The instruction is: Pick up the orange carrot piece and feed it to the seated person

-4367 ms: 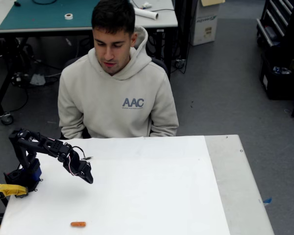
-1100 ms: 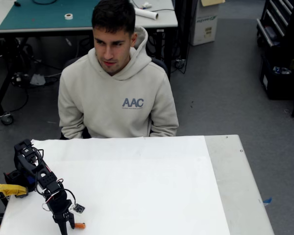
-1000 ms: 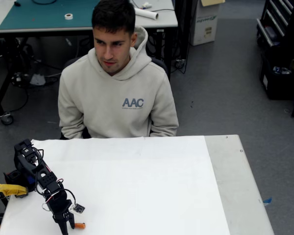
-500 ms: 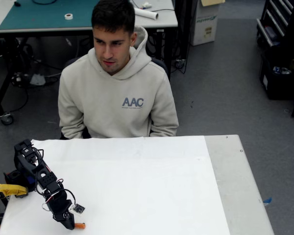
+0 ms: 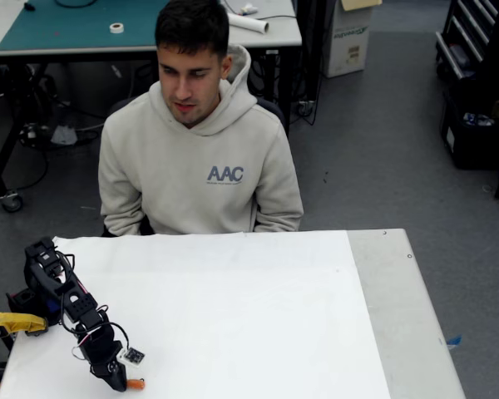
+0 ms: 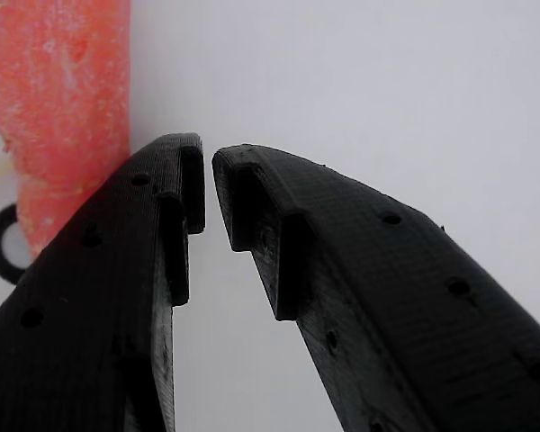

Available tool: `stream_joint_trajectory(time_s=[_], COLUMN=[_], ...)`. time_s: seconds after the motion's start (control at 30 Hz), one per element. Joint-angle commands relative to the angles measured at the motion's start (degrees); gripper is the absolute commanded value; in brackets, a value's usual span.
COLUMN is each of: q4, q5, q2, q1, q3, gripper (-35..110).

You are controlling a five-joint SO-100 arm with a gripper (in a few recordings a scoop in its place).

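Down at the white bench's [image 5: 233, 316] near-left corner, your black two-finger end effector [image 6: 207, 193] is nearly closed on nothing; the small orange carrot stick [image 6: 67, 99] lies outside its left finger, long axis parallel to the fingers. You'd need to reopen and shift left to straddle it.

One seated person [image 5: 198, 158] sits behind one white table [image 5: 258, 332]. One orange carrot piece [image 5: 135, 384] lies on it. There is one black robot arm [image 5: 62, 303] with one gripper [image 5: 116, 380], and one yellow tool handle [image 5: 12, 322] beside it.
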Motion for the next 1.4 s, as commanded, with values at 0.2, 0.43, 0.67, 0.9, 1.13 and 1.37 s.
stream_joint_trajectory(time_s=[0.2, 0.43, 0.67, 0.9, 1.13, 1.37], q4=[1.2, 1.5, 1.7, 1.8, 11.5, 20.3], q5=[-5.0, -8.6, -8.6, -8.4, -8.4, -8.4], q2=[0.2, 0.6, 1.0, 8.9, 20.3, 21.5], q1=[-3.3, -2.9, -1.8, 1.2, 1.0, 0.8], q3=[-1.3, -0.4, -1.4, -0.4, -0.6, -1.4], gripper=[2, 18, 26, 26, 26, 26])
